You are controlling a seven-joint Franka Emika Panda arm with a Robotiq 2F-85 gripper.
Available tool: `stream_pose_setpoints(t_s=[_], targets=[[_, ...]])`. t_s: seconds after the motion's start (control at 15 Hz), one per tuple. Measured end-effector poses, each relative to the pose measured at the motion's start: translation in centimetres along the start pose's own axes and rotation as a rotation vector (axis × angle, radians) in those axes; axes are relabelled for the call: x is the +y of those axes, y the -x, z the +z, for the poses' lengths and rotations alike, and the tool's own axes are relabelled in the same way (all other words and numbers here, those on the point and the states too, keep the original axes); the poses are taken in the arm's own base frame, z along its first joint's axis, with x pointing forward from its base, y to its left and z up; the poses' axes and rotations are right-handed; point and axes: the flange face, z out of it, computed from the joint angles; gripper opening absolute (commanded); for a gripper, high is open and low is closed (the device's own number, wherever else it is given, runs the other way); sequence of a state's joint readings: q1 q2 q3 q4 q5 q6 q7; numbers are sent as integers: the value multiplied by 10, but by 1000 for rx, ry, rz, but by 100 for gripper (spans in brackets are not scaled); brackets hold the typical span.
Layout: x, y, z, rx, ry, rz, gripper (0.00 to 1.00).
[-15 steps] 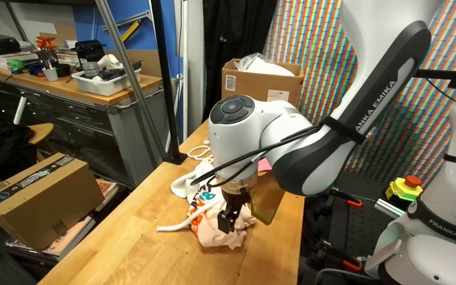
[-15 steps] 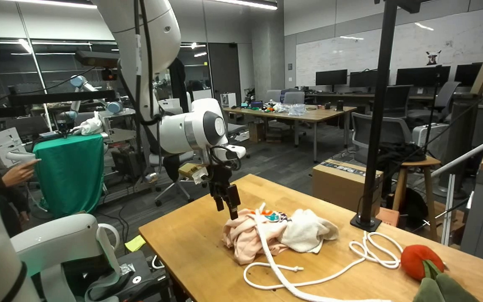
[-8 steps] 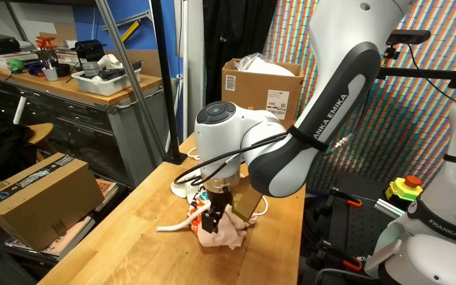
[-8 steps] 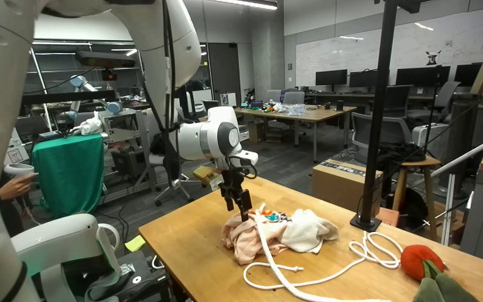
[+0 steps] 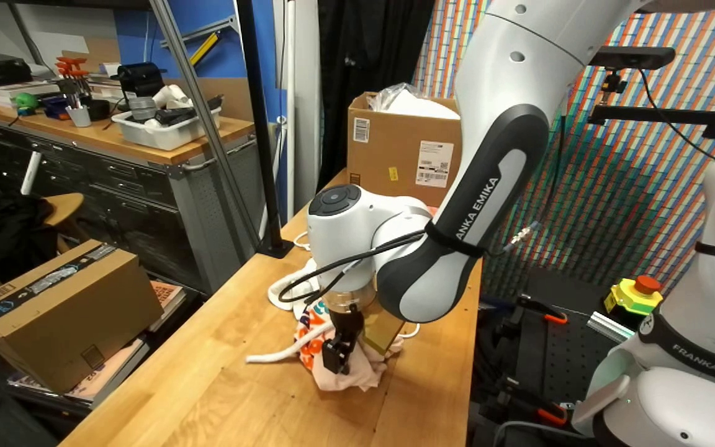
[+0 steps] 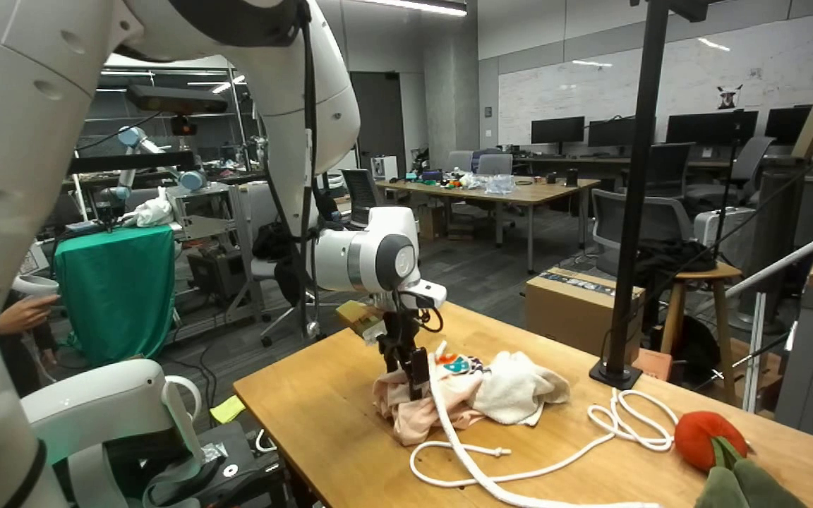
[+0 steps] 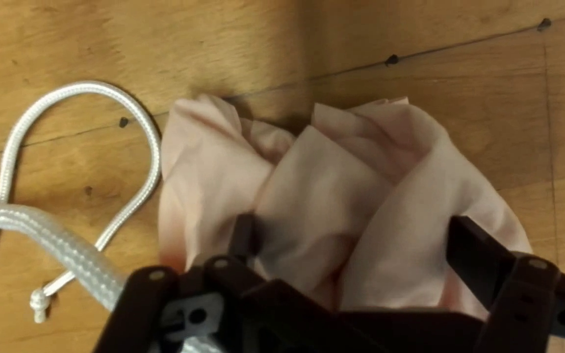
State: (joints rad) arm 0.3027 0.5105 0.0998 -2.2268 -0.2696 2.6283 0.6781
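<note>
Jaws parted wide, a white robot arm [image 5: 481, 205] reaches down over a crumpled pale-pink cloth [image 7: 321, 196] on a wooden tabletop [image 5: 208, 397] — one black finger [image 7: 242, 238] to each side, loose folds between them. Whether the fingertips [image 7: 469, 247] touch the fabric cannot be made out. A print [image 6: 456, 363] in orange, teal and navy marks the cloth in both exterior views. Right against it lies a cream-white cloth [image 6: 519, 388] — whether the two are joined is unclear. A thick white rope [image 7: 69, 252] runs across the pink cloth, its end jutting past the folds, while a thin white cord [image 7: 89, 88] curls over the wood just beside it, ending in a small knob [image 7: 40, 299]. In an exterior view, a red rounded object [image 6: 706, 437] with a green leaf-like piece [image 6: 745, 487] sits well apart from the jaws, next to the cord's far loop. A black pole [image 6: 632, 197] rises from the tabletop's edge, and a cardboard box [image 5: 404, 149], white material [image 5: 419, 107] showing at its top, stands beyond the arm.
</note>
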Motion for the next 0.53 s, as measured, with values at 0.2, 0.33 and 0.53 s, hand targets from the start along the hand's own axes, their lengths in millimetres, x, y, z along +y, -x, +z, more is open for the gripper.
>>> stream_pose_setpoints(t_s=[0.2,0.33,0.53], targets=[[-5,4,7,-15,11,-5,50],[-11,6,6,-20,12,-13,35],[-17,7,4,-22,16,-30,13]])
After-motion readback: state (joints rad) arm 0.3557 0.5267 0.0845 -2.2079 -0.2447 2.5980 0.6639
